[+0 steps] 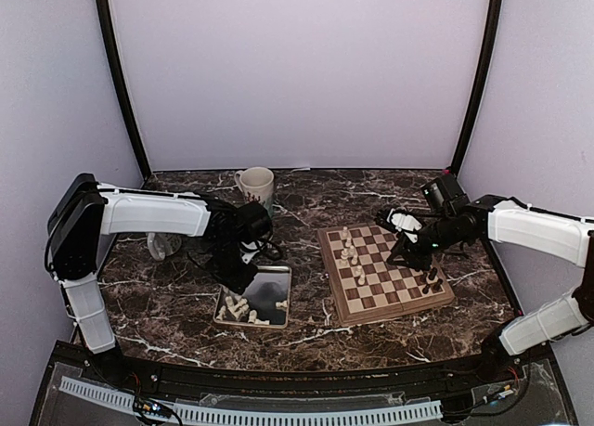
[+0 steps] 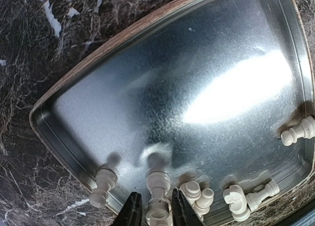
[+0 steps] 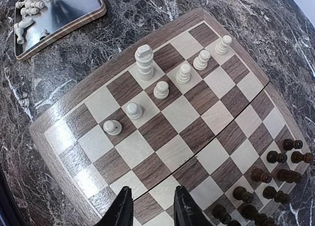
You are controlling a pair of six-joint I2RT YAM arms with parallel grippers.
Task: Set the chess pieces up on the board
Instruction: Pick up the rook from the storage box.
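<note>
The silver tray (image 2: 197, 63) holds several cream-white chess pieces (image 2: 197, 194) along its near rim. My left gripper (image 2: 154, 192) is down in the tray (image 1: 271, 285), its fingers part open around one cream piece (image 2: 158, 179). The wooden board (image 3: 197, 137) carries a diagonal row of cream pawns (image 3: 161, 89) and a taller cream piece (image 3: 143, 62) behind them. My right gripper (image 3: 152, 188) hovers open and empty over bare squares near the board's middle. In the top view the left gripper (image 1: 239, 279) is at the tray's far left and the right gripper (image 1: 401, 256) is over the board (image 1: 390, 287).
Dark brown pieces (image 3: 275, 177) stand along the board's right edge. A cream mug (image 1: 257, 185) stands at the back behind the tray. A pale object (image 1: 162, 245) sits under the left arm. Enclosure walls ring the marble table.
</note>
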